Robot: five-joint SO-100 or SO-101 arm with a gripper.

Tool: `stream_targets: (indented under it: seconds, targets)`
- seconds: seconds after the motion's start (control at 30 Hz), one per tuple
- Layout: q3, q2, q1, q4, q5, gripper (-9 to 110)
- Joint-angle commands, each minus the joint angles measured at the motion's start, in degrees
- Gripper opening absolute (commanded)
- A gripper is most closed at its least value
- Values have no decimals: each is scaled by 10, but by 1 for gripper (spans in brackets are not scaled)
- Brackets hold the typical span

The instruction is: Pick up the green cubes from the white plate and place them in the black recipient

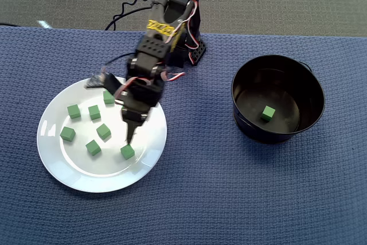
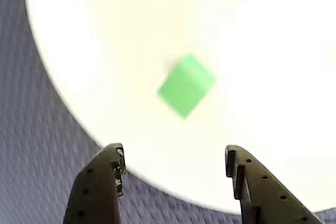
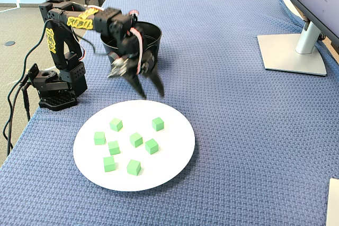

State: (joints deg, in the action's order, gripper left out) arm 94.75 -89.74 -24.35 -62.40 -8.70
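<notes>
In the overhead view, our claw [image 1: 131, 136] hangs over the glossy round white plate [image 1: 57, 162], just above one matte green cube [image 1: 127, 151]. Seven more green cubes [image 1: 94, 112] lie scattered on the plate, and one sits in the deep, shiny black recipient [image 1: 309, 87], well apart on the woven blue counter [image 1: 195, 199].

In the wrist view, the claw [image 2: 175, 169] is wide open and empty, with the blurred cube [image 2: 186, 84] ahead of it. We judge a tip may nudge the cube, which would slide on the slick glaze.

In the fixed view, the claw [image 3: 152, 95] is blurred near the plate's [image 3: 175, 157] far rim.
</notes>
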Motion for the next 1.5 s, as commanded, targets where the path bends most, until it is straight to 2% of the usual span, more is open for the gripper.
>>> stream_targets:
  seconds: [0.0, 0.2, 0.67, 0.97, 1.47]
  targets:
    - [-52, 11, -36, -10, 74, 19]
    - [-98, 72, -62, -15, 242, 22]
    - [-169, 160, 7, -46, 359, 24]
    - [-225, 237, 38, -64, 351, 21]
    - [-270, 299, 11, -64, 334, 13]
